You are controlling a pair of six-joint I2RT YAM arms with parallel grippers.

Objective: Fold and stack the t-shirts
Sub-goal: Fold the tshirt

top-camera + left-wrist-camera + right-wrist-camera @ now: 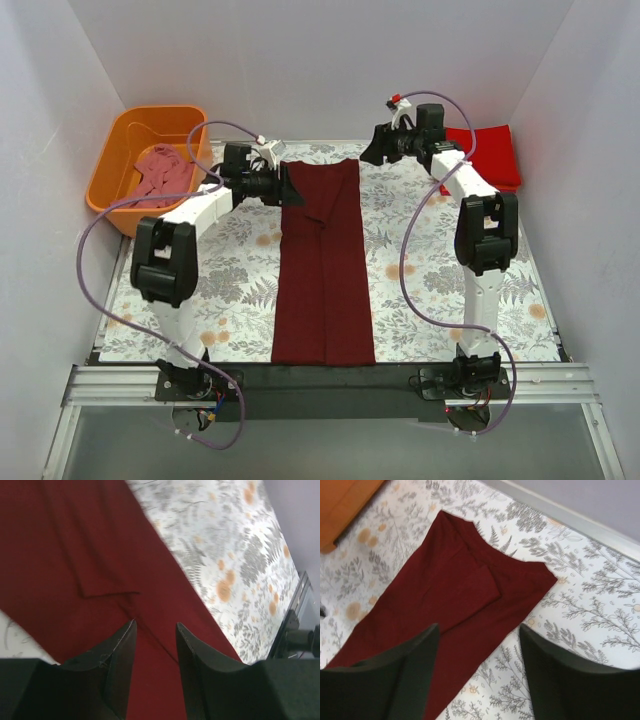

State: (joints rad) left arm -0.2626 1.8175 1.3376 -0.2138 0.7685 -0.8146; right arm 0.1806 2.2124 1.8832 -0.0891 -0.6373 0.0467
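Bright, even light is spread throughout, and only soft shadows are cast. Beyond the left gripper (155, 624) the floral counter (225, 540) is smeared by blur; the right wrist view is rendered sharp.

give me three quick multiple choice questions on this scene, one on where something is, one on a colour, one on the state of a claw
1. Where is the pink t-shirt?
A. in the orange tub
B. on the floor
C. hanging on the wall

2. What colour is the long folded t-shirt in the middle of the table?
A. blue
B. white
C. dark maroon

3. How does the right claw stand?
A. shut on a sleeve
B. open, holding nothing
C. shut on the tub's rim

Answers:
1 A: it lies crumpled inside the tub at the far left.
2 C: the top view and both wrist views show dark maroon cloth.
3 B: its wrist view shows the fingers wide apart with nothing gripped between them.
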